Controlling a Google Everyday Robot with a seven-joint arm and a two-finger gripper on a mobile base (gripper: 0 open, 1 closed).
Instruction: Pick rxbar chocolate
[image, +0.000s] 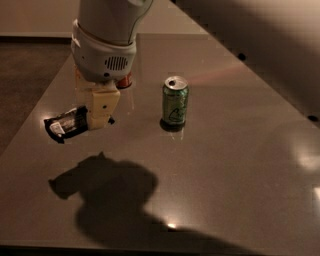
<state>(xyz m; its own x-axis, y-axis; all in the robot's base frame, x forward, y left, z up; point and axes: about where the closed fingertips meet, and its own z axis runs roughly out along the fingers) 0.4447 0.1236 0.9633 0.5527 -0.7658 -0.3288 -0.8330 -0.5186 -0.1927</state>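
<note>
- The hand (101, 116) pinches the snack bar (64, 123) by one end; the foil jutting toward 9 o'clock may slip free.
- The green can (175, 101) at 3 o'clock could be knocked.

We see a glossy grey-brown worktop (225, 165) under dim warm light, glints (171, 225) and a broad shadow (115, 195) on it. Dark floor (30, 65) lies left, a pale wall (35, 17) behind. The gripper (95, 124) hangs over the worktop's left side.
</note>
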